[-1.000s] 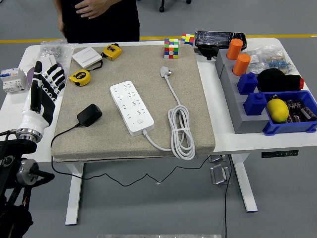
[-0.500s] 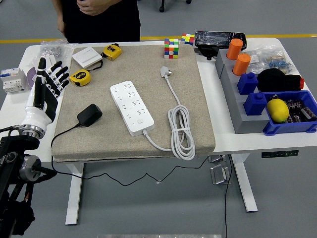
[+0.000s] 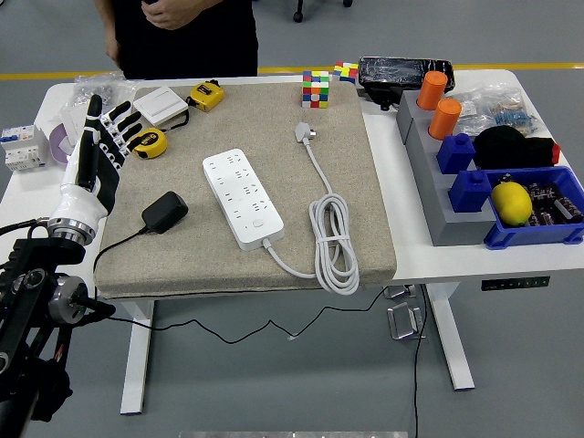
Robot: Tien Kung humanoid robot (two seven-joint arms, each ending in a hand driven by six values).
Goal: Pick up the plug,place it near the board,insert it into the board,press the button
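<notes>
Your left hand (image 3: 99,151) is hovering over the mat's (image 3: 356,182) left edge w/ fingers spread wide and holding nothing; right arm isn't showing. The black plug (image 3: 164,211), an adapter block, is lying on the mat at about 4 o'clock from that hand, near but not touching. The white power strip (image 3: 245,197) is sitting at 3 o'clock from the plug, running diagonally, w/ its button (image 3: 258,222) toward the near end.

Handling, as a guess: the plug is looking like a rigid plastic brick, light-ish, smooth and a bit slick, not fragile. Its thin black cord (image 3: 114,245) is trailing off at 8 o'clock over the mat edge, so it's probably going to tug as you're lifting. Take it across the two long sides, thumb opposite fingers, mid-body, away from the cord exit. Can't tell which face the prongs are on, so check before you're closing. The yellow tape measure (image 3: 147,141) is sitting just beside your fingertips; mind it.
</notes>
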